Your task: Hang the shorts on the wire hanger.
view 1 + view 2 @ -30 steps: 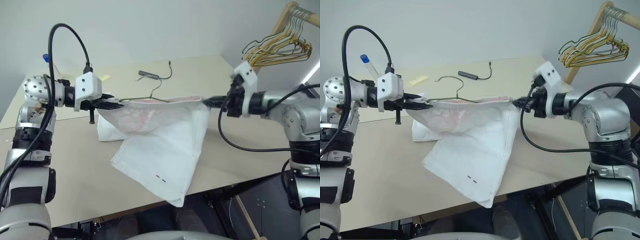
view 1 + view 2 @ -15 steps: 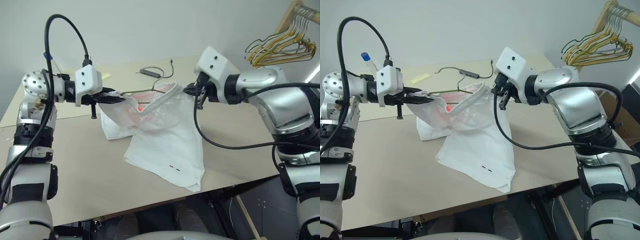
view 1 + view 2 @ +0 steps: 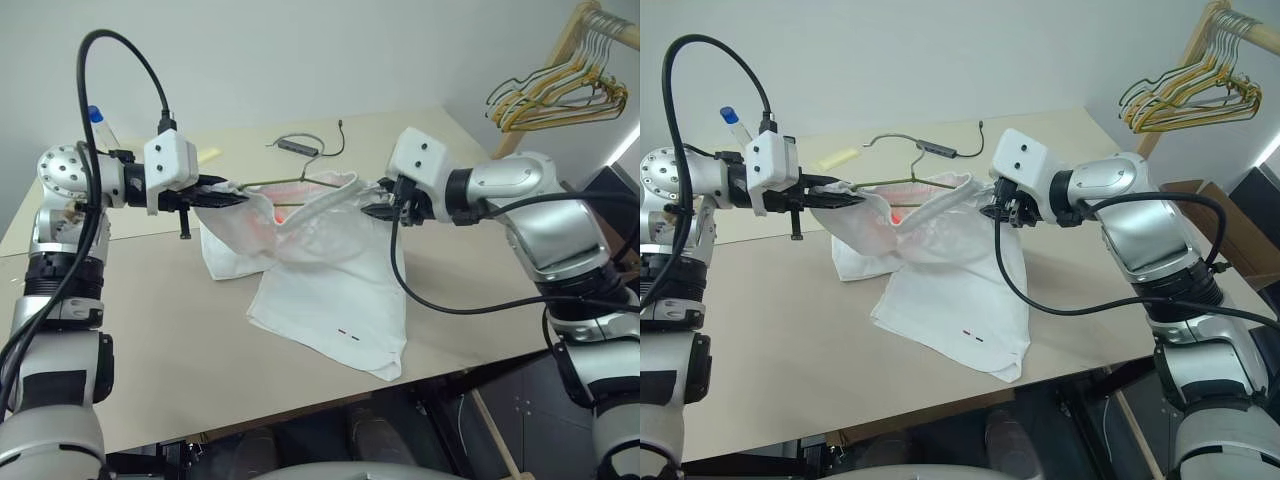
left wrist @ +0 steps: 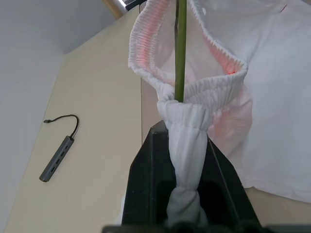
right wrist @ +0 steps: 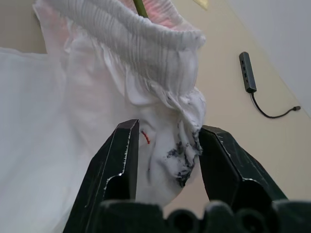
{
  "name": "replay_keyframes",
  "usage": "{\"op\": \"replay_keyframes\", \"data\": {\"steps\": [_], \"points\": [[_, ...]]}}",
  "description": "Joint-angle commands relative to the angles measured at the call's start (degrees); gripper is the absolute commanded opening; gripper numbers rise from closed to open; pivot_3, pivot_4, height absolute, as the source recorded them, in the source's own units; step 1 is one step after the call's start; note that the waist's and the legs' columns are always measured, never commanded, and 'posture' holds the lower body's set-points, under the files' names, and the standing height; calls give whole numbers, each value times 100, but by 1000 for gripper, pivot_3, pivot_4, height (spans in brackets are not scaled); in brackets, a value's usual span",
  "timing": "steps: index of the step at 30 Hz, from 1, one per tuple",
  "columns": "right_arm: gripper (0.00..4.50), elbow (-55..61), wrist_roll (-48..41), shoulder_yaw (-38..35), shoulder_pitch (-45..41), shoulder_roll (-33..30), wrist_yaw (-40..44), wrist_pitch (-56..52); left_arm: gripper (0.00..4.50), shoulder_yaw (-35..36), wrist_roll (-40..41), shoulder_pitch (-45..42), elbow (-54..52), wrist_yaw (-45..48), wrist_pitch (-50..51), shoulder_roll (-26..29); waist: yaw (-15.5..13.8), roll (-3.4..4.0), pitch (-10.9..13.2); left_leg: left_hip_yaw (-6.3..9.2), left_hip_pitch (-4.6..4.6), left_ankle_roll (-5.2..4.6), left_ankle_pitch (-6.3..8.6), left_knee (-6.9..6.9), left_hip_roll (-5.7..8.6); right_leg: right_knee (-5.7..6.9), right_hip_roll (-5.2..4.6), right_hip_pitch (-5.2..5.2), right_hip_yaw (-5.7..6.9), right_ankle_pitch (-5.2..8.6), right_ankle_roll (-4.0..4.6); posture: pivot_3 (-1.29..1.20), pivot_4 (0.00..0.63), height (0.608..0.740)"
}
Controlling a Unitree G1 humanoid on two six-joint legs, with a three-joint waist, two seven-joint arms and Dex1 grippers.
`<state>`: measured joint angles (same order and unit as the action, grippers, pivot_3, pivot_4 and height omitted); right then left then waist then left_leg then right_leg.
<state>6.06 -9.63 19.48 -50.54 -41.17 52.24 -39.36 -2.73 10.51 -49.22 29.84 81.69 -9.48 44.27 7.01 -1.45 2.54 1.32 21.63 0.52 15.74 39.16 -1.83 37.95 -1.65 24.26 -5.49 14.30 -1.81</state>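
The white shorts (image 3: 330, 290) hang from their gathered waistband, with the legs spread over the table (image 3: 150, 330). My left gripper (image 3: 235, 196) is shut on one bunched end of the waistband (image 4: 187, 121). The thin olive wire hanger (image 4: 180, 48) runs from that grip through the waistband opening, and its hook (image 3: 895, 138) points away toward the back of the table. My right gripper (image 5: 170, 128) stands open at the other end of the waistband. A dark-smudged corner of the cloth lies loosely between its fingers (image 5: 121, 155). The waistband sags slack between the two grippers.
A grey USB hub with its cable (image 3: 300, 146) lies at the back of the table, and a yellow strip (image 3: 837, 158) lies to its left. A bunch of yellow and dark hangers (image 3: 555, 90) hangs on a wooden rack at the far right. One leg of the shorts reaches the table's front edge (image 3: 395, 372).
My right gripper moved left toward the left gripper and rolled, so the taut waistband went slack. Its fingers then came apart. The left gripper kept still.
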Motion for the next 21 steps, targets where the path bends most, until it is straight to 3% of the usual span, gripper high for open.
{"op": "replay_keyframes", "data": {"steps": [1,8,21], "points": [[2193,-26,57,-292,-58,62,-70,82,58,69,18,-74,-131,-36,-82,41,1,0,0,0,0,0,0,0,0,0,0,0,0,0,0,-49,0,740],[2193,-152,11,-398,-119,61,77,126,58,56,128,-42,-242,125,-40,8,-1,0,0,1,1,0,0,0,1,-1,-1,-1,1,0,0,-51,0,740],[2193,-587,-438,-442,-282,277,1091,380,58,128,338,6,-453,437,-46,-87,14,0,0,1,-3,0,0,0,1,0,-1,-3,0,0,0,-45,0,740]]}}
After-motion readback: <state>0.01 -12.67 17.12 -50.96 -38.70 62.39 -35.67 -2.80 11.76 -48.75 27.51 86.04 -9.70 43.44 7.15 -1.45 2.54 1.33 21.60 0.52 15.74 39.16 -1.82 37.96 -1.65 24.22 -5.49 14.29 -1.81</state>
